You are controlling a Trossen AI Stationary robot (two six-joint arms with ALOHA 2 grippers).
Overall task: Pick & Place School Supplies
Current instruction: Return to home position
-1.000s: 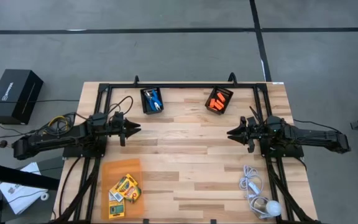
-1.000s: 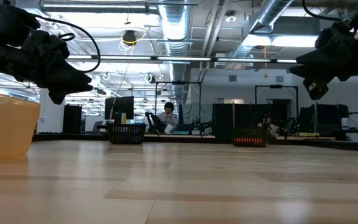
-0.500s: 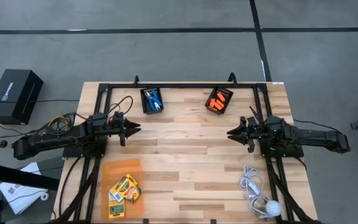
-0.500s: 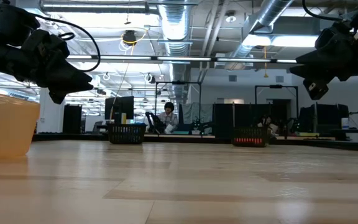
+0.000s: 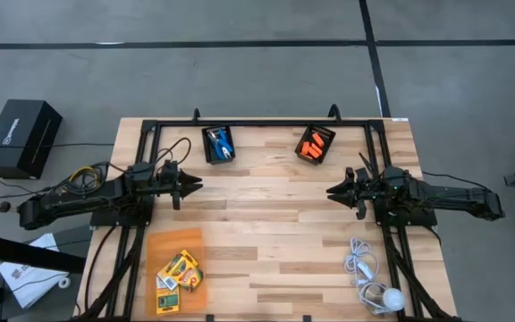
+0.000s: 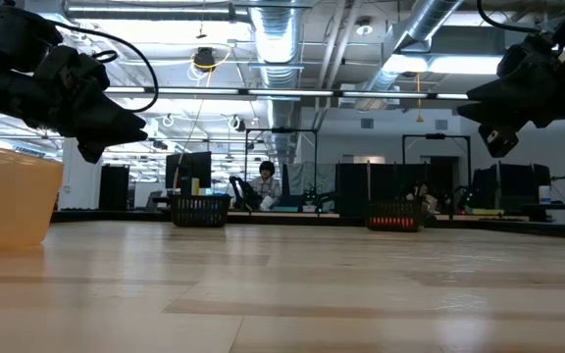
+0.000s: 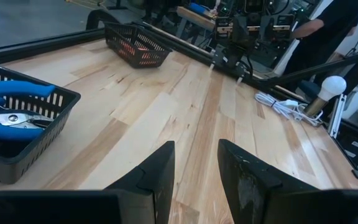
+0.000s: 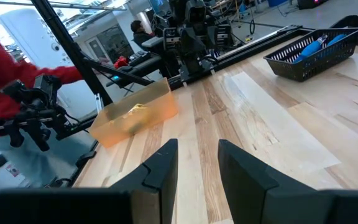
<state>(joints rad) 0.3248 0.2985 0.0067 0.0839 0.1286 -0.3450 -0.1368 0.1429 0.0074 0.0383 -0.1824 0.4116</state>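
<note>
Along the far edge of the pale wooden bench (image 5: 266, 215), stubby orange eraser pieces (image 5: 312, 145) lie in the right black mesh bin (image 5: 326, 131). Blue-handled plier-like tools lie in the left black mesh bin (image 5: 206, 134). Yellow-and-green crayon boxes (image 5: 179, 272) sit in a translucent orange tray (image 5: 164, 241) at the near left corner. Left gripper (image 5: 195, 183) and right gripper (image 5: 333, 190) hover facing each other, fingers parted, empty.
</note>
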